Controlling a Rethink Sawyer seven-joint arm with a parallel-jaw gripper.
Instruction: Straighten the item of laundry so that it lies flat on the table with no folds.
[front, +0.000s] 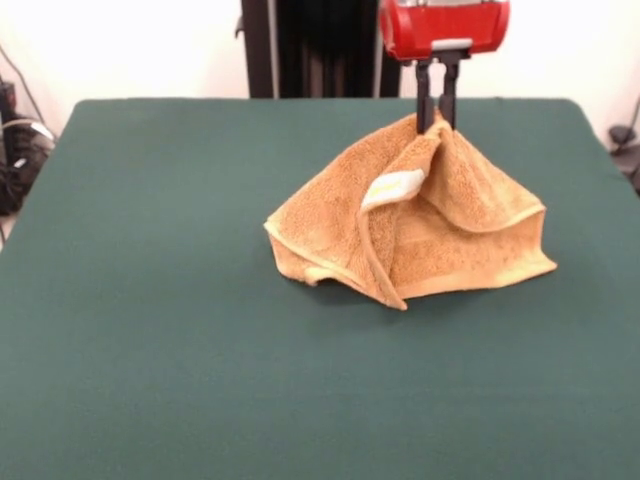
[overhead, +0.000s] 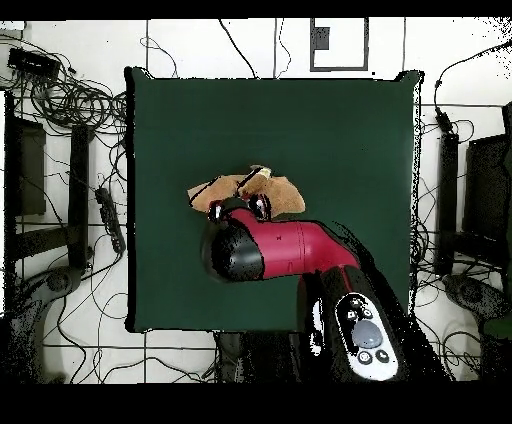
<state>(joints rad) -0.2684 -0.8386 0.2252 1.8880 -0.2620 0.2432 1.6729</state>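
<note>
Hanging from the tool (front: 436, 108), the towel (front: 410, 235) forms a tent: its peak is clamped between the two dark fingers, which stand close together with cloth pinched between them. The tool is therefore clenched on the towel's top point, at or near a corner or edge, though which one cannot be told.

From that peak the cloth falls away downward and towards the camera in the front view, spreading to both sides. The lower hems rest on the desk (front: 150, 350); one low corner sits at the picture's left, another at the right, and a fold ridge runs down the middle to a point at the front. A white tag (front: 392, 187) shows on the left-hand flap, just below the grip.

In the overhead view the arm's red body covers much of the towel (overhead: 225, 189); what shows lies on the side of the tool away from the robot's base, near the middle of the desk (overhead: 330, 130).

Judgement: the bulk of the cloth lies forward of and below the grip, away from the robot. Flattening likely calls for drawing the held point back towards the robot so the trailing cloth unfolds behind it. The centre fold may persist.
</note>
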